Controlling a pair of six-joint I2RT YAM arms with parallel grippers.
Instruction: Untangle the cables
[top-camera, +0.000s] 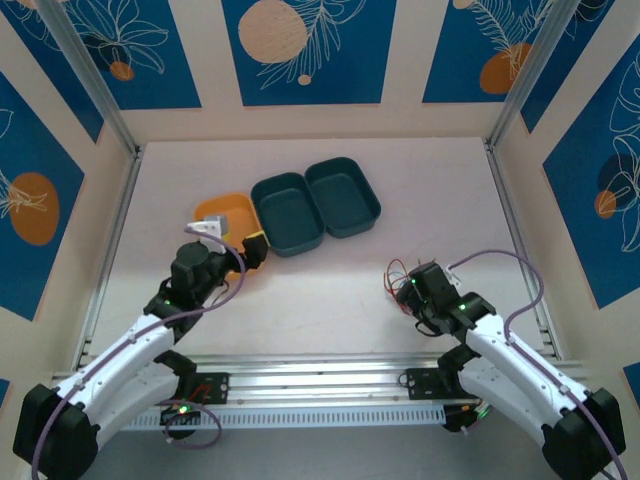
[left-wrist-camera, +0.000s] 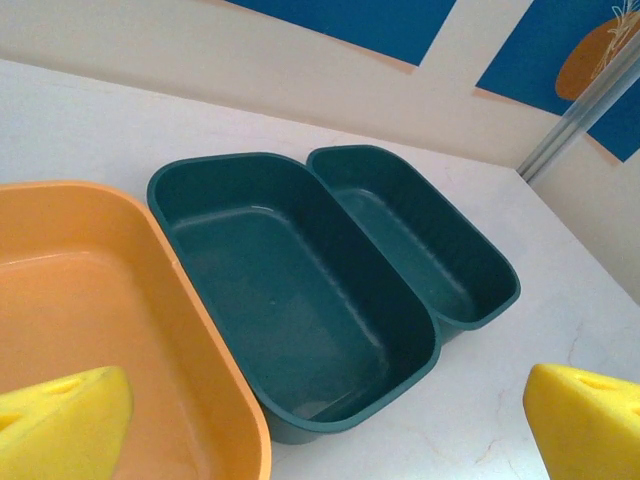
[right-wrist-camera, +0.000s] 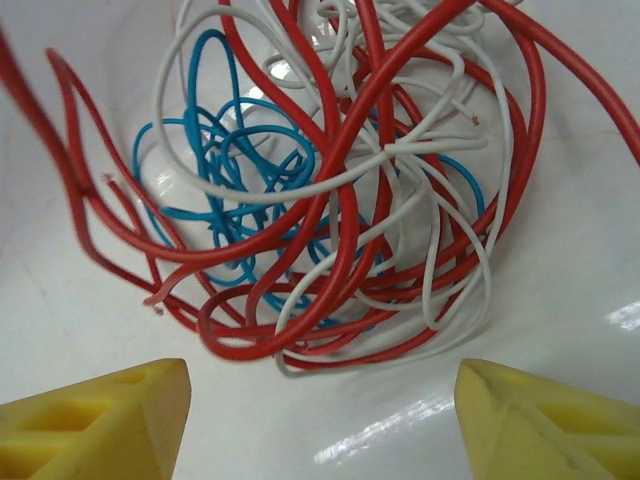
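My right hand (right-wrist-camera: 320, 410) is apart. Its two yellow fingertips (right-wrist-camera: 100, 420) sit in the lower corners of the right wrist frame, with bare white counter (right-wrist-camera: 400, 425) between them, clamped on nothing. Just past them, across the middle and top of that frame, lie the cables (right-wrist-camera: 330, 200) — a loose knot of red, blue and white wires looped through one another. Blue bunches at centre left, white spreads to the right, and red arcs round the outside and runs off the upper left and upper right edges. A cut red end points down at the knot's lower left.

In the top view the knot lies right of centre, at the tip of my right hand, on open counter well apart from the trays.

My left hand (left-wrist-camera: 325, 425) is apart too, with a yellow tip in each lower corner of the left wrist frame and nothing held. An orange tray (left-wrist-camera: 205, 340) fills the lower left. Touching its right rim is a dark green tray (left-wrist-camera: 290, 300), and a second green tray (left-wrist-camera: 440, 250) presses against that one's far side, toward the upper right. Beyond them rises a cream wall (left-wrist-camera: 300, 70) with blue panels.
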